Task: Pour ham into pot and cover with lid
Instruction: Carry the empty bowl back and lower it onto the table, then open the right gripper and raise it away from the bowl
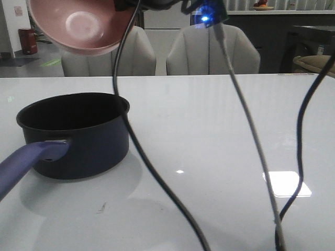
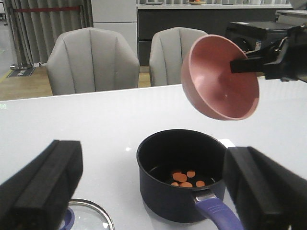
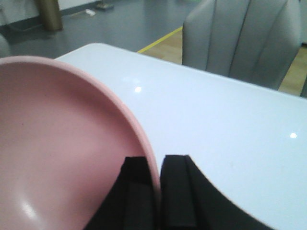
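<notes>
A white table (image 1: pixel 220 136) holds a dark navy pot (image 1: pixel 76 137) with a black inside and a blue-purple handle (image 1: pixel 26 164) that points toward the robot. Above the pot, the right gripper (image 3: pixel 154 184) holds a pink bowl (image 2: pixel 218 79) in the air, tipped steeply so that its open mouth faces down and toward the pot. The gripper's two black fingers (image 3: pixel 176 191) are closed on the bowl's rim, one inside the bowl and one outside. In the left wrist view this gripper reaches in from the right edge, level with the bowl. The bowl's inside looks bare. The ham (image 2: pixel 184 178), a few small orange pieces, lies on the bottom of the pot, gathered on the side nearest the handle. The left gripper (image 2: pixel 153 191) hangs above the table near the pot's handle side, its wide black fingers (image 2: pixel 41 184) spread well apart with nothing between them. The lid (image 2: pixel 88 216), clear glass with a metal rim, lies flat on the table just beside the pot, only partly in view. Two pale grey chairs (image 1: pixel 212 52) stand behind the table.
</notes>
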You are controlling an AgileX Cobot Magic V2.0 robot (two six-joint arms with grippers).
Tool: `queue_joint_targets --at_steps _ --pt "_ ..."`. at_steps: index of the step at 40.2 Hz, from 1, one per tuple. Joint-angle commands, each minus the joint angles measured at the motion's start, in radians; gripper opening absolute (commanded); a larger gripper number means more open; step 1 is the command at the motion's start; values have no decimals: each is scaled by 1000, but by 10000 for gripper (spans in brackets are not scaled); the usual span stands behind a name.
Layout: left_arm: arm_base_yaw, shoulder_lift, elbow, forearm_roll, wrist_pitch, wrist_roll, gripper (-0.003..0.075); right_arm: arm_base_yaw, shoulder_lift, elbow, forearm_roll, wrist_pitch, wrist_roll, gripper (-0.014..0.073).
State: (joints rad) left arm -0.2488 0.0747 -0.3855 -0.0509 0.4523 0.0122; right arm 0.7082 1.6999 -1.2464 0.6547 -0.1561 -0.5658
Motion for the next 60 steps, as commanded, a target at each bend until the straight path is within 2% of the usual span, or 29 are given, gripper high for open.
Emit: queue_joint_targets --at_steps 1,6,12,21,29,41,51,60 --pt "-8 12 -25 -8 -78 1 637 -62 -94 -27 -8 143 -6 137" --pt "-8 12 -25 -8 -78 1 637 -157 -132 -27 -54 347 -78 137" --pt "-8 12 -25 -8 -78 1 637 -292 -163 -27 -75 540 -76 137" --pt "-8 12 -25 -8 -78 1 637 -513 -145 -27 -84 669 -28 137" --pt "-8 12 -25 -8 -78 1 637 -631 -64 -27 -84 769 19 137" --pt "-8 12 -25 -8 -78 1 637 -624 85 -27 -83 795 19 147" --pt "-8 12 -25 -8 -78 1 637 -612 143 -27 -83 784 19 262" --pt "-8 12 -25 -8 -78 1 637 -612 121 -43 -97 795 19 367"
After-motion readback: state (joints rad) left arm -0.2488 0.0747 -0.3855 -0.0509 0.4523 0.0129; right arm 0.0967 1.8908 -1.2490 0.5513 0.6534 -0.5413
